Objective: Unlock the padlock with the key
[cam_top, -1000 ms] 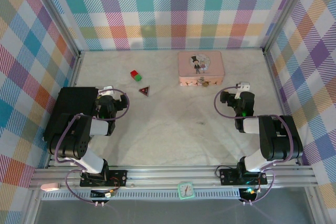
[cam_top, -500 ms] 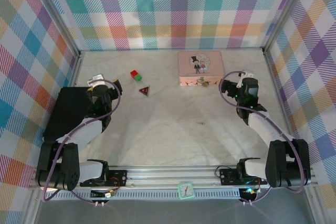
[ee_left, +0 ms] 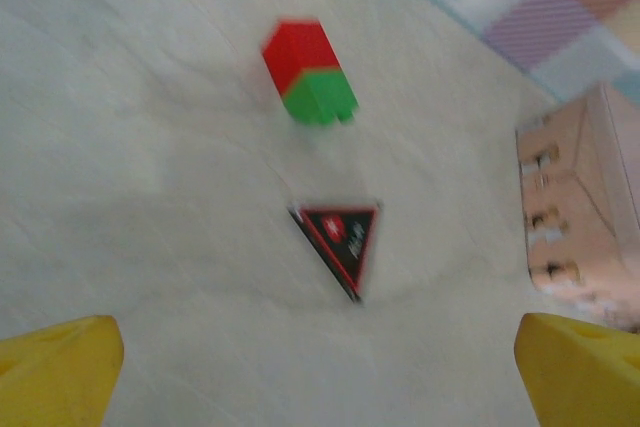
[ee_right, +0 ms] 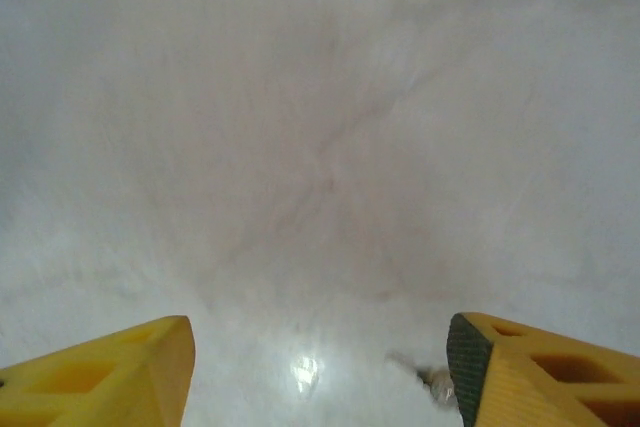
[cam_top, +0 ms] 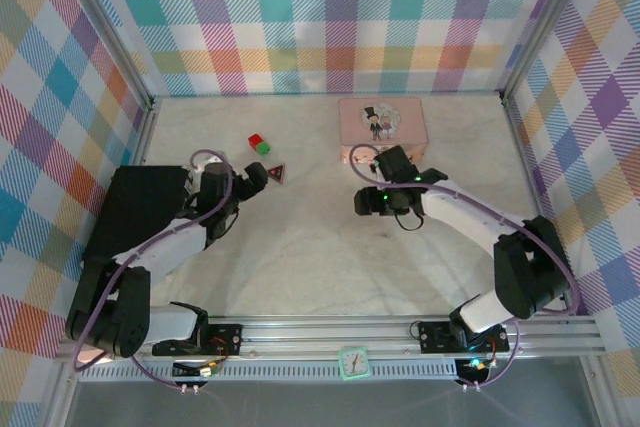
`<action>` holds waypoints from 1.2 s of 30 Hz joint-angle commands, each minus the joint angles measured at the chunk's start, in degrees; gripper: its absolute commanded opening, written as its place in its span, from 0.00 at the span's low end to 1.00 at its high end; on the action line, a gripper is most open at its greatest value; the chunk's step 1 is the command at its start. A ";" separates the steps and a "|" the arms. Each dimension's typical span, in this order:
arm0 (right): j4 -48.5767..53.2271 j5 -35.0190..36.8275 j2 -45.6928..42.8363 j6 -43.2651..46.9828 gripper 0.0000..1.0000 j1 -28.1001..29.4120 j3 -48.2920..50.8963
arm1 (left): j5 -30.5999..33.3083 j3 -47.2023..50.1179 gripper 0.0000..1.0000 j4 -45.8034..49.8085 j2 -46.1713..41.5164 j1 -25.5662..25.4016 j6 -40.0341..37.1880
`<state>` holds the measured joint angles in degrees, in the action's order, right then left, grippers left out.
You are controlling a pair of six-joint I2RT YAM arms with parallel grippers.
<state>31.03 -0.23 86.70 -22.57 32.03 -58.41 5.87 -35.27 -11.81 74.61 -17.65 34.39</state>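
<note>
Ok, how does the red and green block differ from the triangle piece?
The block is a chunky box, half red and half green; the triangle piece is flat, dark with a red border. The block lies farther back on the table, the triangle piece farther forward. Both are small and untouched.

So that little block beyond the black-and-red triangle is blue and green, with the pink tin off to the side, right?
Not blue: the block is red and green, as the left wrist view shows. It does lie beyond the triangle, with the pink tin off to the side.
</note>
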 commanded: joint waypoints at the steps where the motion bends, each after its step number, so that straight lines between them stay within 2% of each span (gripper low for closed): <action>1: 15.54 2.45 2.74 -0.29 0.61 3.43 -2.12 | -0.59 -3.41 1.00 2.23 2.62 -4.12 1.56; 9: 16.40 7.99 4.30 -0.27 0.42 4.44 -2.26 | -0.91 -6.37 1.00 -0.04 9.15 -9.10 2.59; 13: 14.79 11.91 5.85 0.41 0.39 3.79 -2.91 | -1.73 -7.99 1.00 0.04 10.22 -10.16 2.56; 21: 11.76 8.87 7.84 -0.17 0.37 0.91 -2.07 | -1.20 -7.43 1.00 1.42 8.30 -11.35 2.56; 26: 8.07 4.32 8.05 -1.98 0.37 -1.56 1.09 | -0.26 -6.81 1.00 2.22 6.47 -11.88 2.68; 36: 3.93 1.46 8.14 -7.40 0.34 -1.69 6.99 | 0.04 -7.83 1.00 1.45 6.01 -13.11 3.59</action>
<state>36.42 3.20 94.32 -27.27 30.33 -52.93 5.23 -42.17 -10.57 81.56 -30.00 36.93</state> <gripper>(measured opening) 0.350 0.998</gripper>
